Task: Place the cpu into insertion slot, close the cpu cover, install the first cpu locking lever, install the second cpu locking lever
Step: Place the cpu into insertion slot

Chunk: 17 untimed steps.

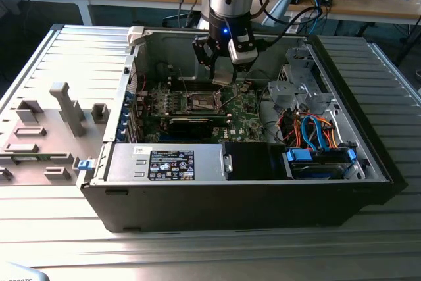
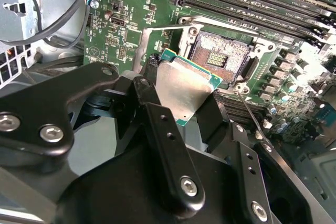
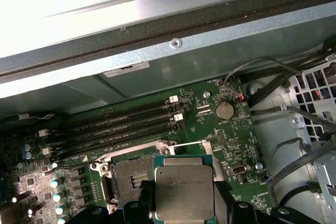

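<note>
1. Holding the chip point(image 2: 184, 90) over the open computer case point(image 1: 112, 162); my gripper point(image 2: 181, 100) is clamped on it, one finger on each of two opposite edges, flat metal top face bare in both wrist views
2. Chip hangs above the green board point(image 3: 231, 129), just beside the socket point(image 2: 218, 56) and not seated in it; in the first wrist view its near edge overlaps the socket's rim
3. Socket has its dark centre uncovered; the cover point(image 2: 142, 45) looks swung up off it on its hinge, and a thin wire lever point(image 2: 252, 119) sticks out free next to it
4. Handling, my read: chip is light, stiff and flat, so it needs little squeeze; the smooth metal top looks slippery, so edges are the right place to hold, as now
5. Underside contacts and the socket's pins are likely the fragile part; I would keep everything off those faces and keep the chip flat to the board
6. Cannot tell from these views if the chip is truly level or squared to the socket
7. Progress, my read: first step under way, cover not closed, levers not locked
</note>
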Available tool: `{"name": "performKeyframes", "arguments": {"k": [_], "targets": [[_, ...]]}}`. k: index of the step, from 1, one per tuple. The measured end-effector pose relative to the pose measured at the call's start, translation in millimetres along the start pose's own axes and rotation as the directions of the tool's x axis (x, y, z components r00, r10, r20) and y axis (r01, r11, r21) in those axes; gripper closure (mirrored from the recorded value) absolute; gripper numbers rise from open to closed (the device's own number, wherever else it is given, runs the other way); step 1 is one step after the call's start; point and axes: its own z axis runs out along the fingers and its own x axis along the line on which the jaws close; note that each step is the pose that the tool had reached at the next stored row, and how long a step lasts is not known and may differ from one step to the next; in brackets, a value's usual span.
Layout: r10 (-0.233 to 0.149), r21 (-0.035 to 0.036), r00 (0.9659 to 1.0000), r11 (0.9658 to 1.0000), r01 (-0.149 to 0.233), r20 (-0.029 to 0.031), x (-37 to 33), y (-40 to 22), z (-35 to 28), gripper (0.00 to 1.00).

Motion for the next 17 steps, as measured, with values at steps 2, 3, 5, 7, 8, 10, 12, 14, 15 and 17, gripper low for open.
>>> {"name": "performKeyframes", "arguments": {"k": [2, 3, 5, 7, 8, 10, 12, 14, 15, 17], "targets": [[0.003, 0.0003, 1.0, 1.0, -0.003, 0.0003, 0.0, 0.0, 0.0, 0.46], [0.004, 0.0004, 1.0, 1.0, -0.004, 0.0004, 0.0, 0.0, 0.1, 0.46], [0.007, 0.0007, 1.0, 1.0, -0.007, 0.0007, 0.0, 0.0, 0.1, 0.46], [0.01, 0.001, 1.0, 1.0, -0.01, 0.001, 0.0, 0.0, 0.1, 0.46], [0.01, 0.0011, 0.9999, 0.9999, -0.01, 0.0011, 0.0, 0.0, 0.1, 0.46], [0.012, 0.0013, 0.9999, 0.9999, -0.012, 0.0014, 0.0, 0.0, 0.2, 0.46], [0.014, 0.0015, 0.9999, 0.9999, -0.014, 0.0016, 0.0, 0.0, 0.2, 0.46], [0.016, 0.0021, 0.9999, 0.9999, -0.016, 0.0019, 0.0, 0.0, 0.3, 0.46], [0.018, 0.0024, 0.9998, 0.9998, -0.018, 0.0021, 0.0, 0.0, 0.3, 0.46], [0.02, 0.003, 0.9998, 0.9998, -0.02, 0.0025, 0.0, 0.0, 0.3, 0.46]]}}
